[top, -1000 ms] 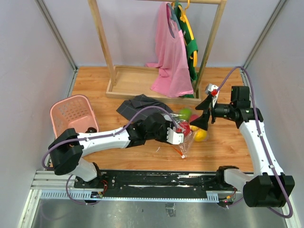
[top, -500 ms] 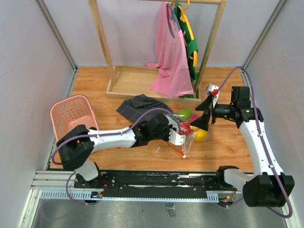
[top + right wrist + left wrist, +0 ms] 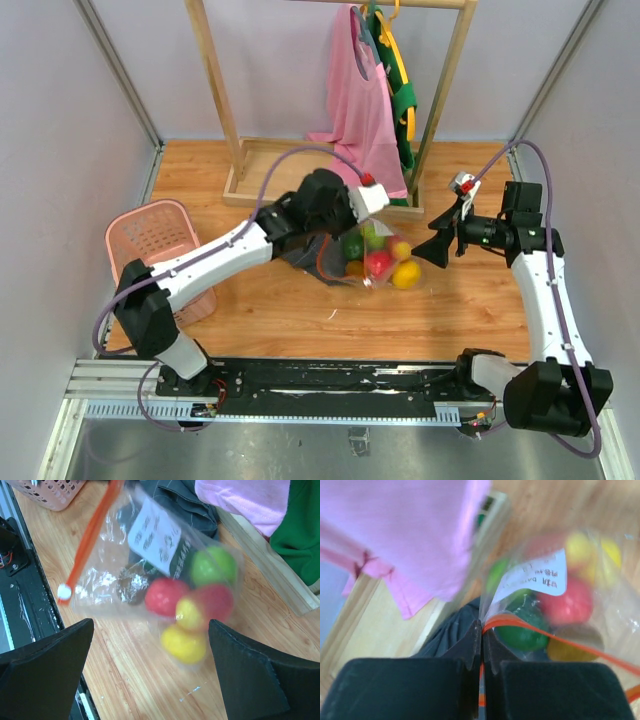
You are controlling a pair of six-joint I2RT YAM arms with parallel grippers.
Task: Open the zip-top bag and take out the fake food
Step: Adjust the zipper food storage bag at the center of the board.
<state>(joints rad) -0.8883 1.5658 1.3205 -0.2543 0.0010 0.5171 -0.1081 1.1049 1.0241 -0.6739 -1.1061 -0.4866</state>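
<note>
Orange-red zip strip [image 3: 90, 537] of the zip-top bag [image 3: 372, 262] is pinched in the fully closed left jaws, so the bag hangs beneath them, fake food [image 3: 192, 597] pooled low. Right jaws gape empty, facing it, probably to take the opposite lip.

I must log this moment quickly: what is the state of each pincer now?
Left pincer: closed on the zip-top bag, at its orange strip.
Right pincer: open, holding nothing.

The fake food [image 3: 568, 601] is blurred; the white label's [image 3: 536, 577] print unreadable.
</note>
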